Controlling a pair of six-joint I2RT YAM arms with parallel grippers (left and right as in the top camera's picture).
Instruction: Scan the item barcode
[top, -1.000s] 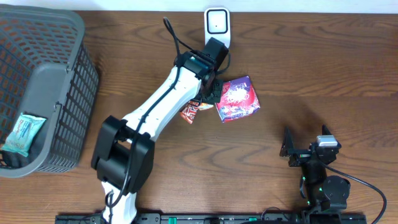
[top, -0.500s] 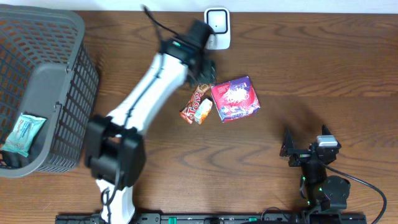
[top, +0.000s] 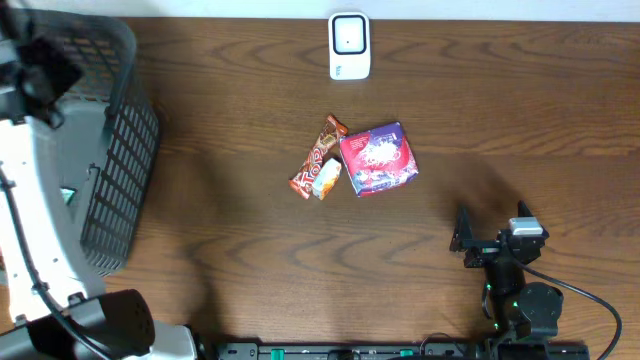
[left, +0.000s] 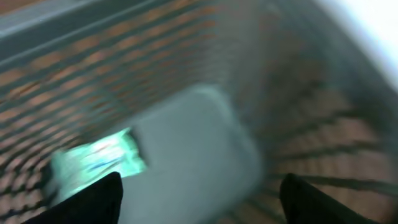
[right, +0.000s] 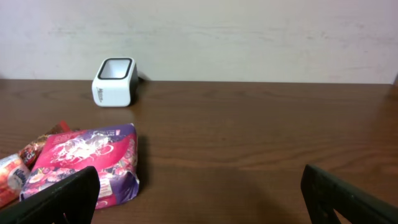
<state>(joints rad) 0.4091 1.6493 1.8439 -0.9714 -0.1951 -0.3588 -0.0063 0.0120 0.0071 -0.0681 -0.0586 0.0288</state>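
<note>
1. The left fingers (left: 99, 199) stand apart with nothing between them; they hang above the inside of the grey basket (top: 110, 150), and the wrist view is blurred.
2. The right fingers (right: 62, 199) are spread wide and empty; they rest low over the desk (top: 520, 120), well to the right of the basket, and take no part.
3. Below the left fingers lies a green packet (left: 93, 158), on the basket's floor beside a smooth grey panel; this looks like the item to be scanned; its print and barcode cannot be read through the blur.
4. Step in hand, as I judge it: the reach into the basket to fetch that packet; no grasp is made yet.
5. The next move calls for a descent between the basket walls, a pinch across the thin packet, then a carry to the barcode scanner (top: 349, 45), with the code face turned to its window.
6. The basket is a rigid plastic lattice with sloping sides; the packet looks like soft, glossy film that may crumple or slip.
7. The scanner is a small white rounded block with a dark square window; it stands well to the right of the basket at the far edge of the desk.
8. Between basket and right fingers lie a red-orange candy bar (top: 318, 158), a small orange-and-white packet (top: 327, 178) and a plump purple pouch (top: 380, 160), touching one another; the desk is dark wood grain.
</note>
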